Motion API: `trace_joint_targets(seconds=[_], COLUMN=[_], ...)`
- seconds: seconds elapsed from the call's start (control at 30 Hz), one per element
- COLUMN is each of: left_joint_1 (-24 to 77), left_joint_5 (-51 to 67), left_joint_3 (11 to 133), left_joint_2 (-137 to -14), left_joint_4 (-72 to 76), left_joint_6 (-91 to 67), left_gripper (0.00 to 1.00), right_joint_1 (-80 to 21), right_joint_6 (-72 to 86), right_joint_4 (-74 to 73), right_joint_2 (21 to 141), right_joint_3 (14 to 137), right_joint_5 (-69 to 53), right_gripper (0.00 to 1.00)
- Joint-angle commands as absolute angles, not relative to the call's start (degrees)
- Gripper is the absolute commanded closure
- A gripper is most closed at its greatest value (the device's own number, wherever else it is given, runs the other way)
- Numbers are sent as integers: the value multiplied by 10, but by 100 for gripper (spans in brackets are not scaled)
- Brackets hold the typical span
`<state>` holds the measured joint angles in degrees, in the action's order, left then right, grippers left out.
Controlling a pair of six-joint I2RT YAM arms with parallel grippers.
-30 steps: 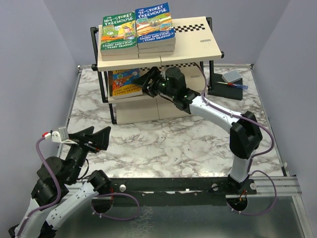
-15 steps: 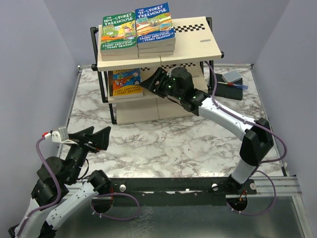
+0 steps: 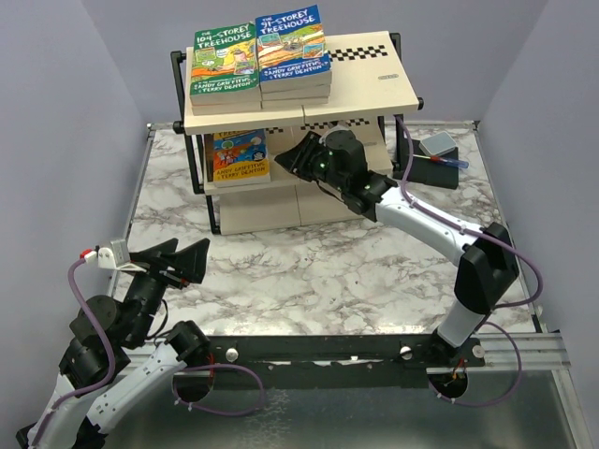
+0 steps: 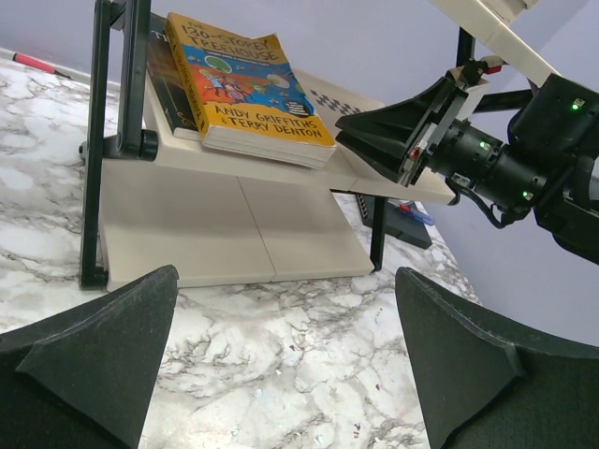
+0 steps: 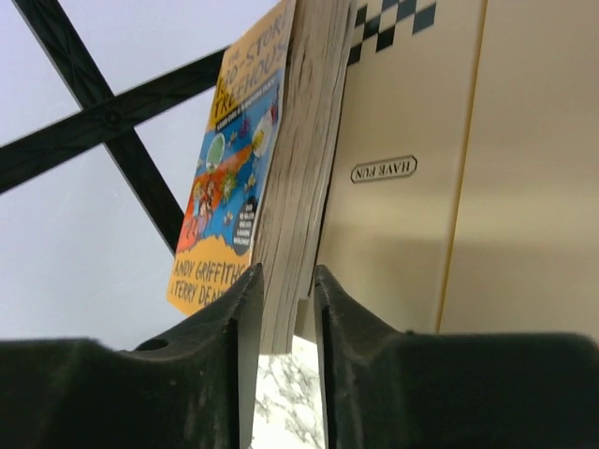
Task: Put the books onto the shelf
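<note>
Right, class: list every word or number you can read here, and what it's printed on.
"THE 104-STOREY TREEHOUSE": green book.
"THE 91-STOREY TREEHOUSE": blue book beside it.
"130-STOREY TREEHOUSE", "ANDY GRIFFITHS", "TERRY DENTON": orange book.
"HAVE FUN": shelf board.
Smaller cover print: unreadable.

You had the books (image 3: 225, 64) in glossy printed covers, with page edges of rough, matt paper. The shelf (image 3: 374, 79) showed smooth, matt cream boards, wood-like, in satin black metal tubing. The left claw (image 4: 285, 273) and right claw (image 5: 287, 281) were matt black plastic, faintly grainy. Your table (image 3: 309, 271) had a smooth marble-look top with a soft sheen.
</note>
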<state>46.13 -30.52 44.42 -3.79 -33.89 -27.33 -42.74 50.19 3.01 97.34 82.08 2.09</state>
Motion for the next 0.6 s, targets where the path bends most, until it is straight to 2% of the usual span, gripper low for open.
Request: trace_joint_targets(seconds=[0.0, 0.3, 0.57], left_joint_1=[459, 460, 460], left_joint_5=[-317, -314, -314], left_joint_3=[439, 439, 439], left_joint_2=[-30, -29, -29], left_joint_4=[-337, -337, -336], left_joint_6=[-270, -268, -267], left_gripper=[1, 1, 1], right_joint_1=[-430, -430, -430], right_joint_6=[532, 576, 594], right_joint_4=[97, 132, 160], right_joint_2=[990, 1036, 1074], right_joint_3=[821, 841, 870], right_joint_5=[78, 94, 73], right_gripper=[72, 86, 94])
